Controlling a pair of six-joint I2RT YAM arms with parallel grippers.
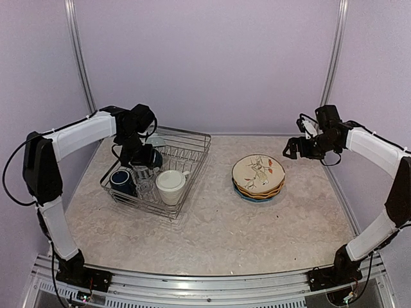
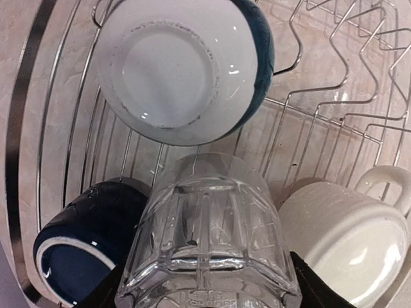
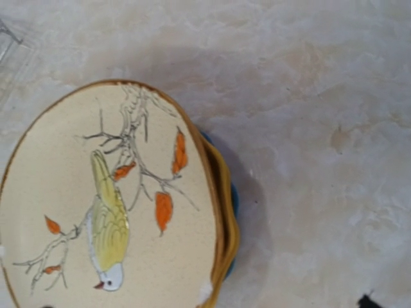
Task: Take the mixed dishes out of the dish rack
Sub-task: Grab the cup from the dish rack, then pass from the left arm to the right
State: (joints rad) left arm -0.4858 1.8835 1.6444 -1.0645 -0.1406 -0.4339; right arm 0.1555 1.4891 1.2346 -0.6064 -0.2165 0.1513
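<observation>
Cream floral plate tops the stack on the desk at centre right, while the navy mug, cream mug, teal bowl and the clear glass clasped by the left pincer sit in the dish rack; the right pincer is released.

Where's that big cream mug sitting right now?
Top view: the cream mug sits in the dish rack on the table's left side, at the rack's near right corner, right beside the clear glass.

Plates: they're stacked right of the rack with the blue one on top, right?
No. The cream plate is on top; the blue plate is at the bottom, as the top view shows. They are stacked right of the rack.
</observation>
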